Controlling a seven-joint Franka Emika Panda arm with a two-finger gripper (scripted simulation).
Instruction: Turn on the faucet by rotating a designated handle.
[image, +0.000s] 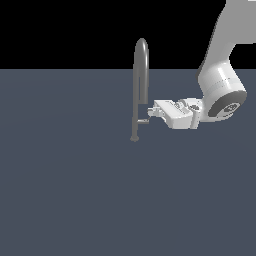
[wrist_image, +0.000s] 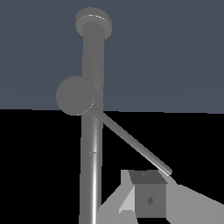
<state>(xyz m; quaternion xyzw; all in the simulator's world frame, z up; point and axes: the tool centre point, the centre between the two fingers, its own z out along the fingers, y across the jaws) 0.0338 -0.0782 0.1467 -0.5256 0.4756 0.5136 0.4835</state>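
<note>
the faucet (image: 141, 75) is plain mid grey with a paler sheen along its arched top, and its small foot is the same grey. in the wrist view the faucet (wrist_image: 92, 144) shows a bright streak down its stem. the handle (image: 143, 121) is lighter grey, unpatterned. at 3 o'clock from it the gripper (image: 150, 113) is white with grey shading, and the arm (image: 220, 75) is glossy white with a dark grey joint cap. the floor (image: 75, 190) is flat slate blue under black.
</note>
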